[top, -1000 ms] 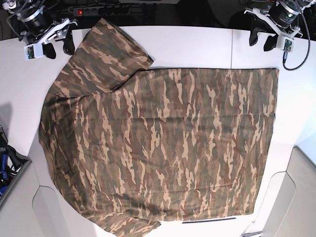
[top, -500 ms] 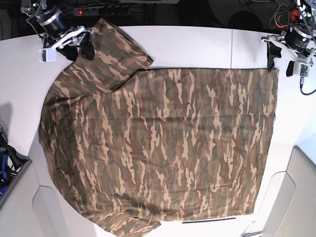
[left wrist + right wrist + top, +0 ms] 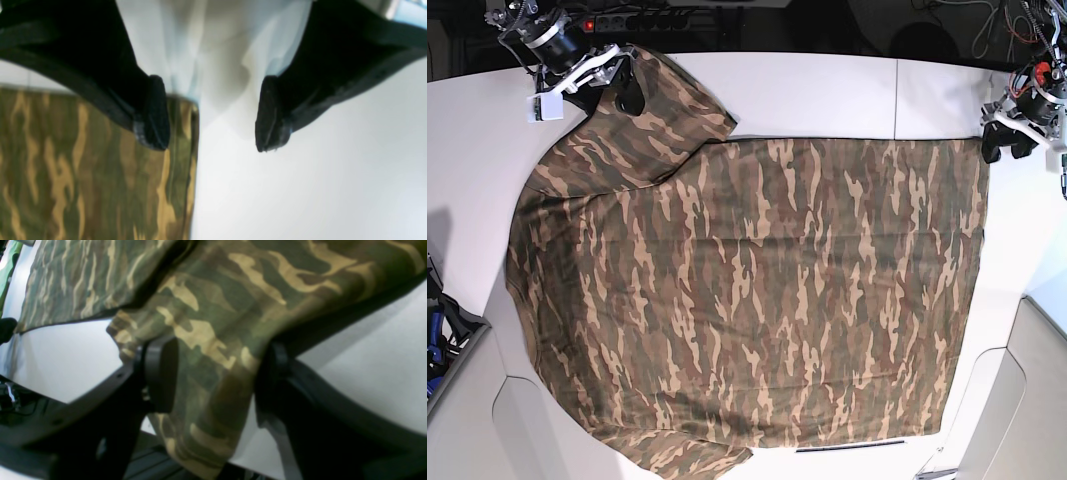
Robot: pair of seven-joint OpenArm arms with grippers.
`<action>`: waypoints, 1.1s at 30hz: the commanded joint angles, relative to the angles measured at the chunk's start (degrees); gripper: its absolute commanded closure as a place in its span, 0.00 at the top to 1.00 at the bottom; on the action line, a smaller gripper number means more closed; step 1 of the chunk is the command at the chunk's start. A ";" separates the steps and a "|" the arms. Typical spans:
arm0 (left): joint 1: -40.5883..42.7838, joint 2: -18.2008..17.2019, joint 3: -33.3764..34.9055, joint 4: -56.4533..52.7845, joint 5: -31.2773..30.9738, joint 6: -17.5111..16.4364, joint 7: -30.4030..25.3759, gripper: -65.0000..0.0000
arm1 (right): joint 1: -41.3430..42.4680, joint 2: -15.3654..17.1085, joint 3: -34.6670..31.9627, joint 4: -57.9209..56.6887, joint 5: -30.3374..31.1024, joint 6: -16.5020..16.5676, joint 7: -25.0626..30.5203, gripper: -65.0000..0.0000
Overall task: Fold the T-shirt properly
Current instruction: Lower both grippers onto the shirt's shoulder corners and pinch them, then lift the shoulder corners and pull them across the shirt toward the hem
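Note:
The camouflage T-shirt [image 3: 757,290] lies spread flat on the white table [image 3: 827,90], one sleeve [image 3: 662,100] pointing to the far left corner. My right gripper [image 3: 615,88] is at that sleeve's outer edge. In the right wrist view this right gripper [image 3: 217,376] is open, its fingers [image 3: 160,373] straddling a hanging fold of sleeve cloth [image 3: 206,340] without pinching it. My left gripper [image 3: 1007,148] hovers at the shirt's far right hem corner. In the left wrist view the left gripper [image 3: 210,116] is open, one finger [image 3: 153,113] over the shirt corner [image 3: 83,166], the other over bare table.
A black power strip [image 3: 637,20] with a red light lies beyond the table's far edge. Blue-handled tools [image 3: 435,340] sit off the left edge. A seam [image 3: 897,100] divides the tabletop, and grey panels [image 3: 1027,400] border the near right.
The right arm has moved rightwards onto the sleeve's edge. The left arm has swung right and down to the hem corner, and its jaws have spread wider.

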 commanded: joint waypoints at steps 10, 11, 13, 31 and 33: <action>0.31 0.02 -0.42 -1.64 -9.40 -8.98 9.01 0.67 | -0.52 0.15 -0.04 0.31 -0.20 -0.22 -1.27 0.55; 0.33 0.48 -0.39 -1.64 -9.42 -10.88 9.09 0.67 | -0.52 0.13 -0.04 0.31 -0.20 -0.22 -1.25 0.55; 0.33 1.31 -0.17 -1.62 -9.49 -12.06 9.11 0.67 | -0.52 0.13 -0.04 0.31 -0.20 -0.20 -1.25 0.55; 0.26 1.92 0.61 -1.51 -12.70 -12.06 5.42 0.00 | -0.37 0.00 -0.04 0.33 -1.22 3.19 -0.20 0.06; 0.28 1.90 0.61 -1.51 -12.68 -12.06 3.32 0.00 | -0.13 0.00 -0.04 0.33 -3.02 3.76 0.07 0.00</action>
